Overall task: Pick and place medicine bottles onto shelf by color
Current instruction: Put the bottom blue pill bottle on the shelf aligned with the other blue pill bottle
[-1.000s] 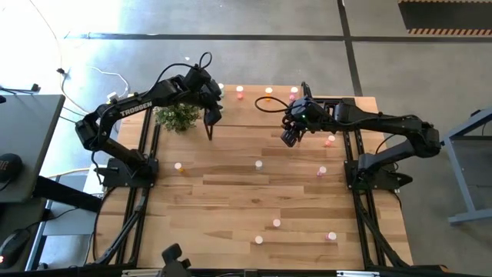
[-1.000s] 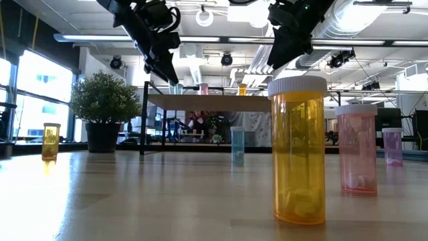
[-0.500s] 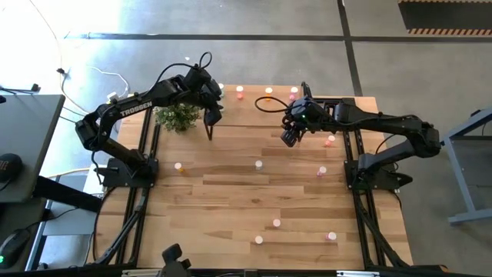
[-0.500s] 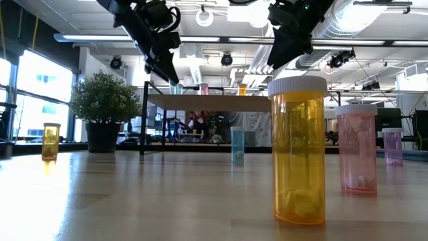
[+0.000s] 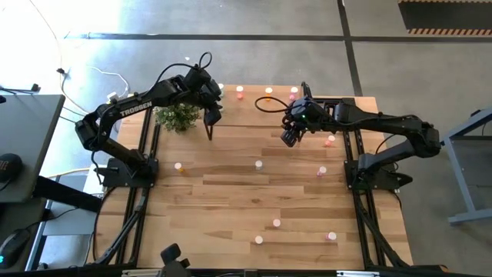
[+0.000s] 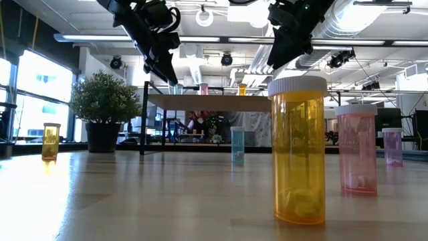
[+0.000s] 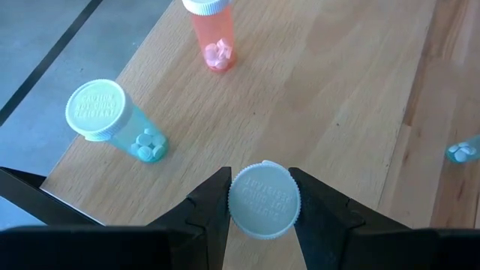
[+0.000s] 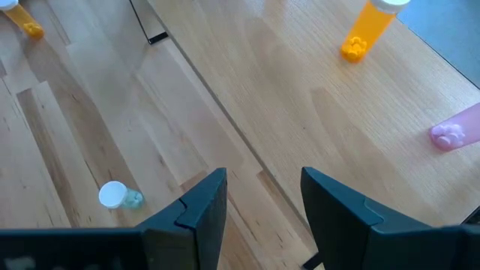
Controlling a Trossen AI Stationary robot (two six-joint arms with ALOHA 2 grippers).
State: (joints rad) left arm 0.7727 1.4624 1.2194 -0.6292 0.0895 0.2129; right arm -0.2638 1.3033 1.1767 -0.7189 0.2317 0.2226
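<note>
Our left end effector (image 7: 262,206) is clamped on a pale green bottle (image 7: 263,199), hovering over the shelf (image 7: 315,90) near its left edge. Just beyond stand a second green bottle (image 7: 112,121) and an orange-pink bottle (image 7: 212,34), with bare wood between them. Our right end effector (image 8: 262,199) hangs released and empty above the shelf's front edge; an orange bottle (image 8: 365,26) and a magenta bottle (image 8: 459,129) stand farther on. The worktop (image 5: 231,200) offers wide open room among scattered bottles. Nothing has shifted since the earlier frames.
</note>
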